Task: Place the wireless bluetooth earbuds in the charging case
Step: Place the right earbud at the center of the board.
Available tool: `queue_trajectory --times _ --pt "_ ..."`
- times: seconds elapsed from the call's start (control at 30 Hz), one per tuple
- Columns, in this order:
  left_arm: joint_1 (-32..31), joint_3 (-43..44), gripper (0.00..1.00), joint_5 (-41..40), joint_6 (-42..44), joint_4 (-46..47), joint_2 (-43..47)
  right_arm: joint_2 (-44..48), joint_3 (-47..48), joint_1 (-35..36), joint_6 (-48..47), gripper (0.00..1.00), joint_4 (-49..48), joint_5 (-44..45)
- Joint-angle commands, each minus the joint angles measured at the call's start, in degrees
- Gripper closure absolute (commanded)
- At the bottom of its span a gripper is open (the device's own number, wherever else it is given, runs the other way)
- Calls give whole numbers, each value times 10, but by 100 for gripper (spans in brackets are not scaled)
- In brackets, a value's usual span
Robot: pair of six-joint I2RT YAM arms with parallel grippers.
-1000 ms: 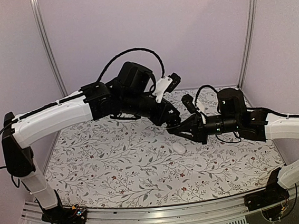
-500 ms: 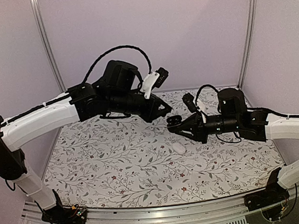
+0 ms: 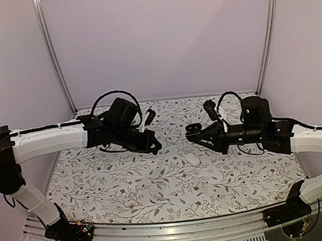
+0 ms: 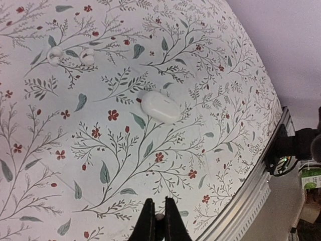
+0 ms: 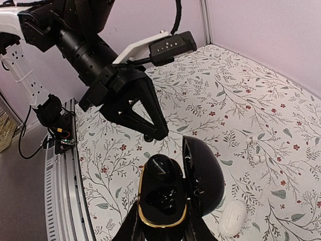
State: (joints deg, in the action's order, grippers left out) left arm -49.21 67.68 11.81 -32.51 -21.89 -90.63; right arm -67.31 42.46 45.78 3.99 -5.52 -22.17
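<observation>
Right wrist cam: R gripper point(image 5: 161, 223) clamps open black charging case point(image 5: 160, 193); L gripper point(image 5: 149, 134) just beyond, nearly closed, contents unclear. White case point(image 5: 233, 217) lies on table point(image 5: 225, 100).

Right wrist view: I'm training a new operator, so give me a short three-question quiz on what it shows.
1. True or false: the black charging case has its lid shut.
2. What lies on the table near that case? A) a white closed case B) a spoon C) a red cup
3. Which gripper holds the black charging case?

Key: 1 false, the lid stands open. 2 A. 3 the right gripper.
</observation>
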Motion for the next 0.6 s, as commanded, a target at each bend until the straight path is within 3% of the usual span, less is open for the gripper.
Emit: queue_trajectory --times 0.0,0.3,0.53,0.57 --pt "2 -14 100 35 -12 13 -56 14 -5 -3 3 100 -5 7" --pt "2 17 100 30 25 -14 -175 19 -11 -2 4 100 -3 8" --pt "3 23 99 29 30 -7 -210 22 -12 -2 3 100 -2 8" --pt "3 23 96 29 30 -4 -211 22 -12 -2 3 100 -2 8"
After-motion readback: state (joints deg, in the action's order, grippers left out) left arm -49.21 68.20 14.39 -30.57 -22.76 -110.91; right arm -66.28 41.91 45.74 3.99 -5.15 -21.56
